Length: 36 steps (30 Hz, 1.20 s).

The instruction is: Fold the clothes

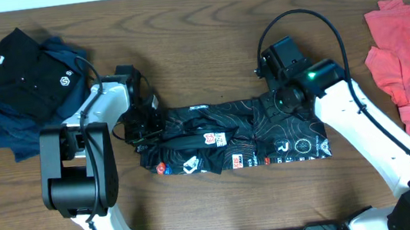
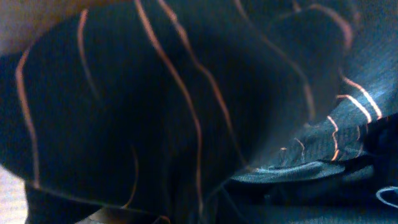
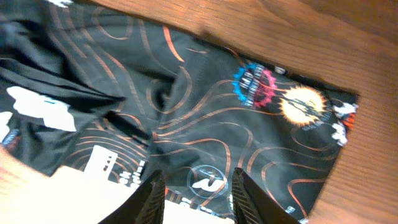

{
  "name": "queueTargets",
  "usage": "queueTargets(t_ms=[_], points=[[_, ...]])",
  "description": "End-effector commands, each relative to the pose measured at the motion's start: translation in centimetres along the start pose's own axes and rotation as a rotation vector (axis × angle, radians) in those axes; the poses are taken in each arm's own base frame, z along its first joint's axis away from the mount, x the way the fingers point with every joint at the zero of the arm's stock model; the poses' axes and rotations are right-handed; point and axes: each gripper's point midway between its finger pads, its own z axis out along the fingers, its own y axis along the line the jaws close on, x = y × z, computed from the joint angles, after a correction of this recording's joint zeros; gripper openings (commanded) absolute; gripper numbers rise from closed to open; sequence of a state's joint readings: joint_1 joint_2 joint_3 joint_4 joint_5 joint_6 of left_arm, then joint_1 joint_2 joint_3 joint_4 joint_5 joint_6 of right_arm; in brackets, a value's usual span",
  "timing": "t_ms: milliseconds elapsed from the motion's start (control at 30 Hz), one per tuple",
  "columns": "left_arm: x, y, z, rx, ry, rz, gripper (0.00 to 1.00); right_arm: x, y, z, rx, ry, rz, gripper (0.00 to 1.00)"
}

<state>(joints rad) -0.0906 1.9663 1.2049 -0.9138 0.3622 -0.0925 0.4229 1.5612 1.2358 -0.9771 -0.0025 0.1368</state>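
Note:
The black jersey (image 1: 245, 130) with contour lines and sponsor patches lies in a long, rumpled strip across the table's middle. My left gripper (image 1: 147, 120) is at its left end, pressed into bunched fabric. In the left wrist view, black fabric with orange lines (image 2: 186, 93) fills the frame and hides the fingers. My right gripper (image 1: 279, 99) hovers over the jersey's upper right part. In the right wrist view its fingers (image 3: 199, 177) are apart and empty, well above the jersey (image 3: 205, 106), with a round white logo between them.
A pile of dark clothes topped by a black polo with a white hexagon logo (image 1: 30, 73) sits at the back left. A coral-red shirt (image 1: 409, 68) lies at the right edge. The wooden table (image 1: 195, 31) shows bare behind the jersey.

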Motion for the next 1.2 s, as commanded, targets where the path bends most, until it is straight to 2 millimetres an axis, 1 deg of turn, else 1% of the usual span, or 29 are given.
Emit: queueTargets(t_ms=[0,167,300,400,467,500,600,700,833,900,967,1000,1067,1167], points=[[-0.7,1.9,-1.5,-0.053,-0.019,-0.035,0.06,-0.2,-2.4,-0.1,0.091,-0.006,0.090,0.31],[-2.0,4.1,-4.9,-0.055,-0.089,-0.109,0.06,-0.1,-4.4,-0.3,0.127,-0.004,0.162,0.31],[-2.9,6.4,-7.4,-0.035,-0.159,-0.182,0.06,0.3,-6.4,-0.4,0.150,0.010,0.217,0.31],[-2.8,7.6,-8.5,-0.023,-0.178,-0.229,0.06,0.6,-7.7,-0.5,0.160,0.016,0.255,0.31],[-2.6,7.6,-8.9,-0.005,-0.175,-0.261,0.06,0.8,-8.5,-0.5,0.167,0.022,0.280,0.30],[-2.4,7.1,-9.1,0.016,-0.169,-0.259,0.06,0.9,-8.9,-0.6,0.171,0.025,0.292,0.30],[-1.8,4.9,-9.6,0.091,-0.157,-0.232,0.06,1.3,-10.1,-0.7,0.180,0.035,0.326,0.30],[-1.0,2.9,-10.3,0.099,-0.160,-0.182,0.06,1.8,-11.0,-0.8,0.188,0.047,0.357,0.29],[0.1,-0.6,-11.3,0.095,-0.189,-0.078,0.06,2.3,-11.9,-0.9,0.196,0.062,0.385,0.29],[0.7,-2.8,-11.5,0.091,-0.203,-0.014,0.06,2.4,-12.1,-0.9,0.198,0.064,0.393,0.28],[1.3,-5.2,-11.3,0.086,-0.210,0.062,0.06,2.5,-12.3,-0.9,0.198,0.065,0.398,0.26],[1.5,-6.0,-11.0,0.084,-0.208,0.090,0.06,2.5,-12.3,-0.9,0.198,0.066,0.398,0.25],[2.1,-7.9,-10.2,0.075,-0.194,0.153,0.06,2.6,-12.3,-1.0,0.199,0.070,0.399,0.25],[3.1,-10.5,-8.7,0.067,-0.164,0.195,0.06,2.7,-12.3,-1.0,0.199,0.074,0.398,0.25]])
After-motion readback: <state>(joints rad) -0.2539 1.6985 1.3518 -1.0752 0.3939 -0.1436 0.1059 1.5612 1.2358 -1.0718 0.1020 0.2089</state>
